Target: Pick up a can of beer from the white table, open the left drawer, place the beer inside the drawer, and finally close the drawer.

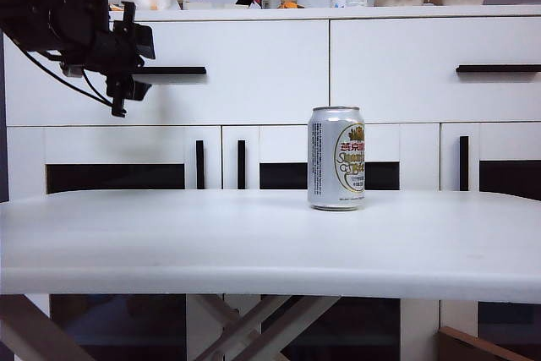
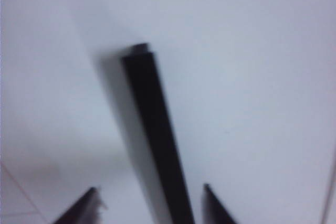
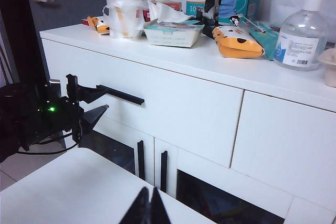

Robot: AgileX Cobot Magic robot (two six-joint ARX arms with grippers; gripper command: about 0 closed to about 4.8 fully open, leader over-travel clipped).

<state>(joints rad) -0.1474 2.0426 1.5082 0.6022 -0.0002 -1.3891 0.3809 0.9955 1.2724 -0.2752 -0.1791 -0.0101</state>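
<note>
The left gripper point(image 1: 125, 63), jaws apart around the left drawer point(image 1: 245, 69) handle point(image 1: 173, 70) at upper left, might slip off when pulling, while the right gripper point(image 3: 149, 208) stays away, pinched shut and empty, and the can of beer point(image 1: 336, 158) waits mid-table.

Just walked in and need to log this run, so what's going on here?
The left hand is at the black bar handle of the left drawer, its fingers open on either side of the bar, not yet clamped. The drawer looks shut. The can of beer stands upright and untouched on the white table. The right hand is shut and empty, hanging over the table.
</note>
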